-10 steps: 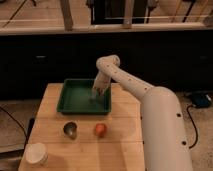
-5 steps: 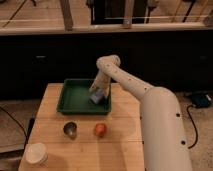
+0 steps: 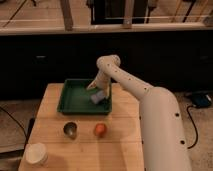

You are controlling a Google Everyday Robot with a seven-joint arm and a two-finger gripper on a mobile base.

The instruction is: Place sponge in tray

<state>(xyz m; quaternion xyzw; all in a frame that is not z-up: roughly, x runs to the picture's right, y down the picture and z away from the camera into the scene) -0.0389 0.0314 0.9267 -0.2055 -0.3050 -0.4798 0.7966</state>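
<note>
The blue-grey sponge (image 3: pixel 98 97) lies inside the green tray (image 3: pixel 75 100), near its right wall. My gripper (image 3: pixel 96 87) hangs over the tray's right part, just above and slightly left of the sponge. I cannot tell whether it touches the sponge. The white arm reaches in from the lower right, bends above the tray's back edge and comes down into it.
The tray sits at the back of a wooden table (image 3: pixel 55 145). In front of it stand a small metal cup (image 3: pixel 70 130) and an orange fruit (image 3: pixel 100 130). A white cup (image 3: pixel 36 154) is at the front left corner. A dark counter runs behind the table.
The sponge now shows lying on the tray floor below the gripper. The gripper has stayed at about the same height above it.
</note>
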